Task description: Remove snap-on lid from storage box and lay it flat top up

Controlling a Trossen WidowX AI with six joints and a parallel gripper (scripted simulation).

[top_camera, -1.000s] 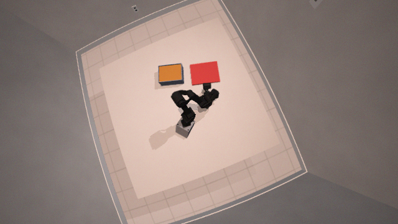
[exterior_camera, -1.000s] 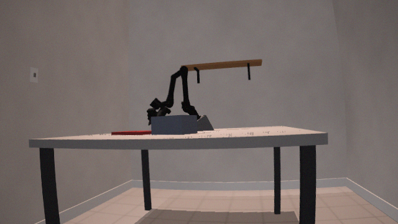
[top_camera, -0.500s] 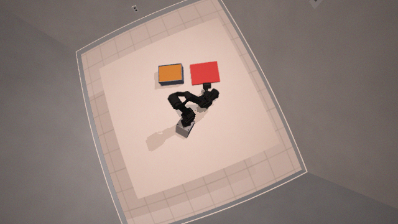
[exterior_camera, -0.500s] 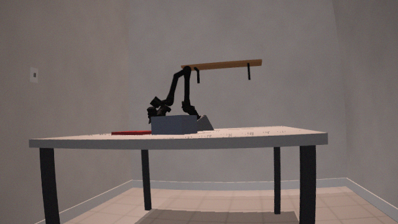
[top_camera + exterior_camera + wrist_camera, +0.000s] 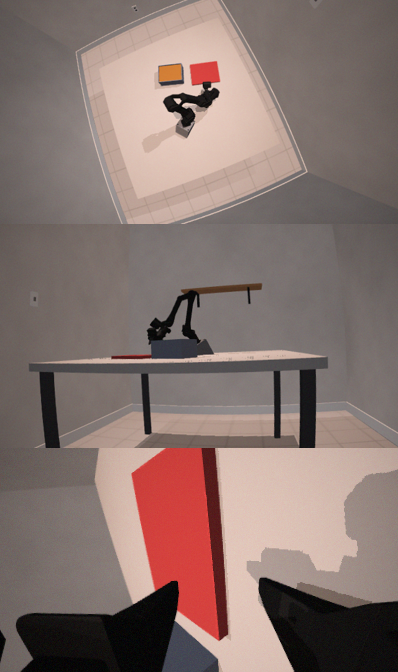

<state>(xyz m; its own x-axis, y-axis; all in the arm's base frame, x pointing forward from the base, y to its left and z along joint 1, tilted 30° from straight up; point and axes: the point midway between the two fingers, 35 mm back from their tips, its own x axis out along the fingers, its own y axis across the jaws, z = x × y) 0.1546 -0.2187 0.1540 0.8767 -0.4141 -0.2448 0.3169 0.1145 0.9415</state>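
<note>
The red lid (image 5: 204, 73) lies flat on the table, top up, to the right of the storage box (image 5: 170, 74), with a gap between them. The box is blue with an orange inside and stands open. In the side view the lid (image 5: 131, 356) is a thin red slab left of the blue box (image 5: 174, 348). My gripper (image 5: 206, 84) hangs above the lid's near edge, open and empty. In the wrist view the two dark fingers stand apart above the lid (image 5: 177, 538), with nothing between them. A corner of the box (image 5: 192, 655) shows at the bottom.
The arm's grey base (image 5: 185, 129) stands on the table below the box and lid. A wooden shelf (image 5: 221, 289) is mounted on the wall behind the arm. The table edge lies beyond the lid in the wrist view.
</note>
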